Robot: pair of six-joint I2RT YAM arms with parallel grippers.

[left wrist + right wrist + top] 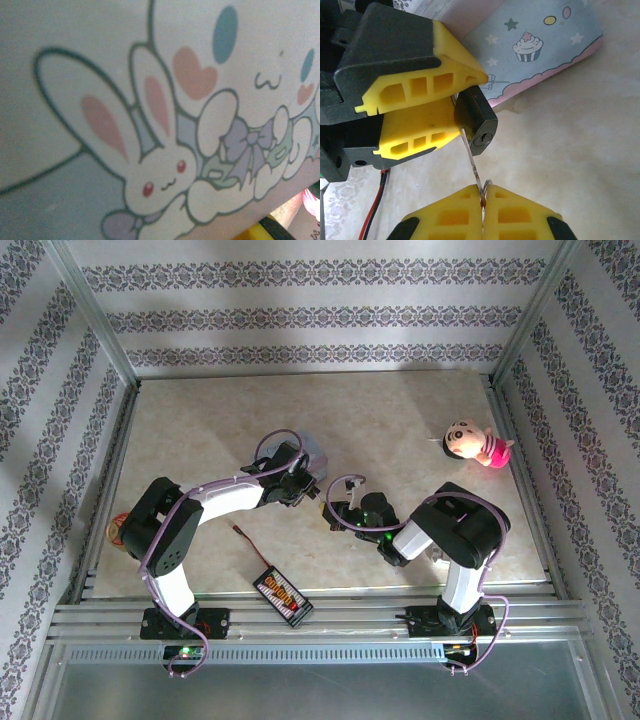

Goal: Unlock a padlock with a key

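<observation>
In the right wrist view the small dark padlock (479, 120) is pinched between the yellow fingers of my left gripper (470, 102), its keyhole face (482, 139) turned toward the camera. My right gripper (483, 210) is shut on the thin silvery key (472, 162). The key's blade slants up along the lock's left edge, beside the keyhole and not in it. From above, the left gripper (305, 490) and right gripper (335, 512) meet at mid-table. The light-blue cartoon tin (540, 45) lies just behind the lock. The tin (150, 100) is pressed close in the left wrist view.
A small doll (475, 445) lies at the right of the table. A black battery pack with wires (282, 597) sits near the front edge between the arm bases. The tin (312, 453) is behind the left gripper. Metal frame rails border the marble-look tabletop (400, 420).
</observation>
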